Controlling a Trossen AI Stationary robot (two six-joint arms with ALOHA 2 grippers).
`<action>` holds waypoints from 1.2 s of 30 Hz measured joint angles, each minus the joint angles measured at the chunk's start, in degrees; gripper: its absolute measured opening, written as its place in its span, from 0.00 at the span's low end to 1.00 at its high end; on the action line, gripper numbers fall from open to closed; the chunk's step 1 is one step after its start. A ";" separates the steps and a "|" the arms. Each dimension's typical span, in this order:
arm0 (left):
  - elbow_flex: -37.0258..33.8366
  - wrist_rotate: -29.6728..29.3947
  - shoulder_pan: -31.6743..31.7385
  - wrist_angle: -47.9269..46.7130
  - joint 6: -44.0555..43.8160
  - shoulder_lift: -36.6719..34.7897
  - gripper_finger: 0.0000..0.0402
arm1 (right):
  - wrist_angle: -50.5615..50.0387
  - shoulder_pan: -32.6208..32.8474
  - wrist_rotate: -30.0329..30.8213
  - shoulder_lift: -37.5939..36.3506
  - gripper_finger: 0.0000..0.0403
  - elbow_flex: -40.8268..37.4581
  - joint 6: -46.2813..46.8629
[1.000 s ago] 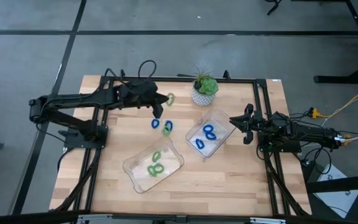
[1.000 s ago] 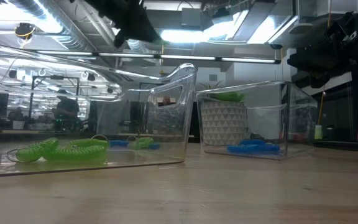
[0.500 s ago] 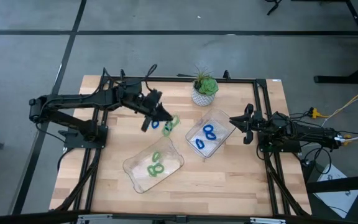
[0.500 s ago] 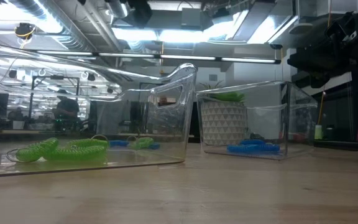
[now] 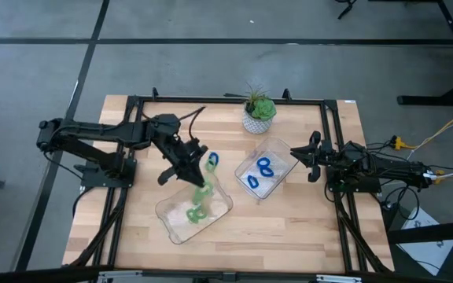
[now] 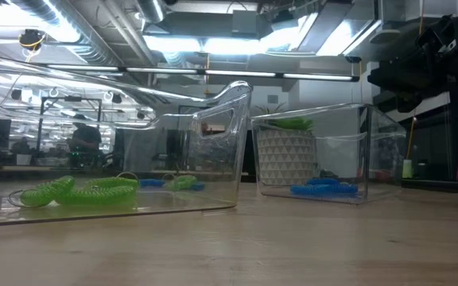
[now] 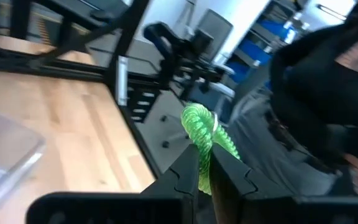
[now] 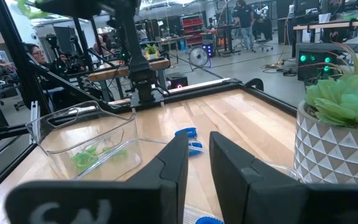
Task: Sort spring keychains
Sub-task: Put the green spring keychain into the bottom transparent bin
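My left gripper is over the far edge of the left clear tray and is shut on a green spring keychain. Other green keychains lie in that tray. Three blue keychains lie in the right clear tray. A blue keychain lies on the table between the trays. My right gripper waits at the table's right side, open with nothing between its fingers. The low view does not show my left gripper. My left gripper pinches one end of the green coil between its two fingertips. The rest of the coil sticks out past the fingertips. The keychain is lifted clear of the table, above the left tray.
A potted plant in a white pot stands at the far edge of the table. A black frame runs around the table top. Bare wood lies along the near edge.
My left gripper has swung from near the potted plant toward the table's near edge, turning as it went. It now hangs over the left tray. The green keychain has stayed pinched in it and travelled along, clear of the table.
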 joint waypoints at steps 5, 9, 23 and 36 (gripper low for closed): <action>0.00 0.28 -3.32 -2.62 0.04 0.00 0.05 | 0.00 -0.01 0.00 0.01 0.17 0.00 0.00; 0.00 0.13 -5.70 -6.61 0.09 0.01 0.05 | 0.00 0.01 0.00 -0.01 0.17 0.00 0.00; 0.00 -3.92 -9.08 -15.68 2.74 0.04 0.05 | 0.00 -0.01 0.00 -0.01 0.17 -0.02 0.00; -0.07 -6.00 -9.08 -24.42 6.58 2.23 0.05 | 0.01 0.01 0.00 -0.01 0.17 -0.01 0.00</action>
